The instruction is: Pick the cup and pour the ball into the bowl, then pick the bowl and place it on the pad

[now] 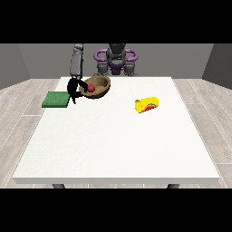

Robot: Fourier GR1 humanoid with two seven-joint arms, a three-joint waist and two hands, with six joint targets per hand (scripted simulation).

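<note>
A brown wooden bowl (100, 84) hangs tilted above the table's far left part, with a red ball (91, 88) inside it. The black hand at the view's left (73, 87) grips the bowl's left rim, its fingers curled round the edge. A green pad (55, 99) lies flat at the table's left edge, just left of and below the hand. The yellow cup (147, 104) lies on its side right of the middle, its mouth facing left and a red mark on its side. No hand shows at the view's right.
The white table (118, 149) stretches wide towards the camera. The robot's torso (116, 59) stands behind the far edge. Grey wooden floor surrounds the table.
</note>
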